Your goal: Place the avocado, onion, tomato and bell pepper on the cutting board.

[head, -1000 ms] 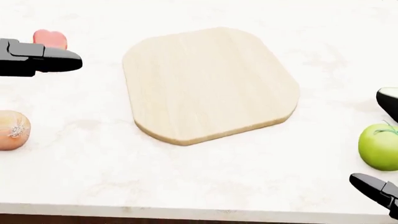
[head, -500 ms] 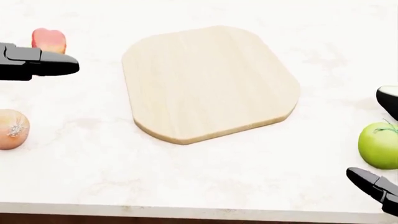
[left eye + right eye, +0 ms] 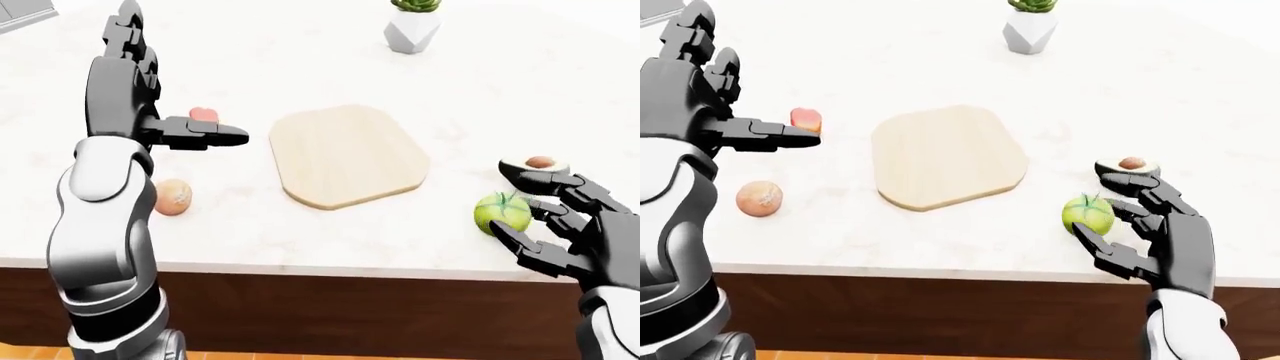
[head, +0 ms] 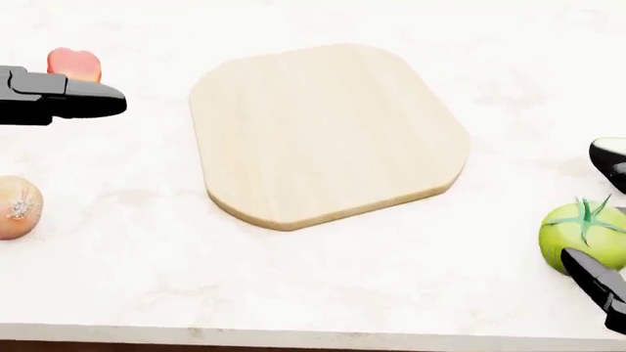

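Observation:
The pale wooden cutting board (image 4: 328,132) lies bare in the middle of the counter. The green tomato (image 3: 500,212) sits to its lower right, and the halved avocado (image 3: 535,164) lies just above the tomato. My right hand (image 3: 520,204) is open, its fingers spread about the tomato's right side, one fingertip (image 4: 587,268) against its lower edge. On the left lie the onion (image 3: 173,197) and the red bell pepper (image 3: 203,115). My left hand (image 3: 225,135) hovers open above the counter beside the pepper, thumb pointing toward the board.
A white faceted pot (image 3: 412,30) with a green plant stands at the top, beyond the board. The counter's near edge (image 3: 300,262) runs along the bottom, with dark cabinet fronts below it.
In the head view the tomato has shifted a little left and turned, its stem now showing. My right finger has risen against it. The left hand has barely moved.

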{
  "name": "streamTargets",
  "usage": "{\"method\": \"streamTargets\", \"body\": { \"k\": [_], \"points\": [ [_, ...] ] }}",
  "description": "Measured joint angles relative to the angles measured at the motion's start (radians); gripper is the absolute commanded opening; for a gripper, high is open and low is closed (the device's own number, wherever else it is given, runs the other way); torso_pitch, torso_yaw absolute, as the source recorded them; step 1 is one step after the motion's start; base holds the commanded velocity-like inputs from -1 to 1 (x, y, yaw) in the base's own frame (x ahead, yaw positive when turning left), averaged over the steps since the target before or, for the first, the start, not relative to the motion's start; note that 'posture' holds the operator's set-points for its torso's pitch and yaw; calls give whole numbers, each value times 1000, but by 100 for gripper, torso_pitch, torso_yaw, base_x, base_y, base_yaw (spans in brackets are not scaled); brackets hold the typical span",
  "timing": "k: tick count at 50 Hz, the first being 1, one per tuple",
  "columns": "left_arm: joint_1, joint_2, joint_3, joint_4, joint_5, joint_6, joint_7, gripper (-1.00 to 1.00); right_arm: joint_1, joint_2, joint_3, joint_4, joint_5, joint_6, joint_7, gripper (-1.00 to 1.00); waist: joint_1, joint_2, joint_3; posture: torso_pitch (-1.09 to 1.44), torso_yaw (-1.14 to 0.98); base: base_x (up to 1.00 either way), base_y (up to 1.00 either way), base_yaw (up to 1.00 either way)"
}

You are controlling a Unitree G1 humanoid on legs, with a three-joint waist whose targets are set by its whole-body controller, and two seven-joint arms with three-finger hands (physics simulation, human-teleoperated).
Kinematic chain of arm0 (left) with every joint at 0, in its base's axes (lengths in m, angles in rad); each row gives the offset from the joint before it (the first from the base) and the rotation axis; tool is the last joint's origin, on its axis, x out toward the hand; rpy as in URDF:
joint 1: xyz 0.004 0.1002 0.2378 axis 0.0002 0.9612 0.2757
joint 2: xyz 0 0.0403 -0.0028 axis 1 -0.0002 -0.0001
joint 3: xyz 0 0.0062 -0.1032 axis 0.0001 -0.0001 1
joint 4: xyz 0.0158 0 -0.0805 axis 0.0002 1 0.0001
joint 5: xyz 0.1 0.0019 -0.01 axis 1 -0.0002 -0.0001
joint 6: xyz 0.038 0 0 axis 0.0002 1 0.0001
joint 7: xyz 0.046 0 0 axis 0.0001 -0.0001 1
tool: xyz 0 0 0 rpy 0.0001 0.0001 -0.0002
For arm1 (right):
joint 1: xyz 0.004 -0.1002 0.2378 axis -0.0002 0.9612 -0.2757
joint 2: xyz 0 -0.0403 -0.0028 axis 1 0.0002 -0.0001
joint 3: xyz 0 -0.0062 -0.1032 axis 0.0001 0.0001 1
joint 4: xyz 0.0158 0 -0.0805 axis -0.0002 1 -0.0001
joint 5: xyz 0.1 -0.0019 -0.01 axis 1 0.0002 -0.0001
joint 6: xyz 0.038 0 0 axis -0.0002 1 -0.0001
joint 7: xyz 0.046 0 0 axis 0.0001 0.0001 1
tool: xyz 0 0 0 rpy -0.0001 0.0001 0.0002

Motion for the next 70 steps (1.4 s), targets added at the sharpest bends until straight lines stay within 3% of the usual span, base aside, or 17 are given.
{"method": "streamTargets", "body": {
  "k": [18, 31, 44, 59, 70],
  "points": [
    [37, 2, 16, -22, -2, -6, -3, 100, -101, -50, 95, -22, -64, 114, 32, -31, 0, 3, 1, 0, 0, 0, 0, 0],
    [42, 7, 24, -18, -12, -13, 3, 100, -394, -177, 211, 66, -117, 279, 74, -35, -1, 5, 1, 0, 0, 0, 0, 0],
    [32, 15, 21, -29, -17, 3, -3, 100, -619, -141, 321, 464, -47, 83, -4, -36, -1, 16, 5, 0, 0, 0, 0, 0],
    [63, 14, 33, -39, -14, -3, -6, 100, -679, -70, 382, 749, -7, -124, -63, -36, -3, 21, 2, 0, 0, 0, 0, 0],
    [76, 17, 39, -38, -17, -12, -7, 100, -682, -39, 404, 811, -1, -179, -64, -34, -2, 21, 2, 0, 0, 0, 0, 0]
  ]
}}
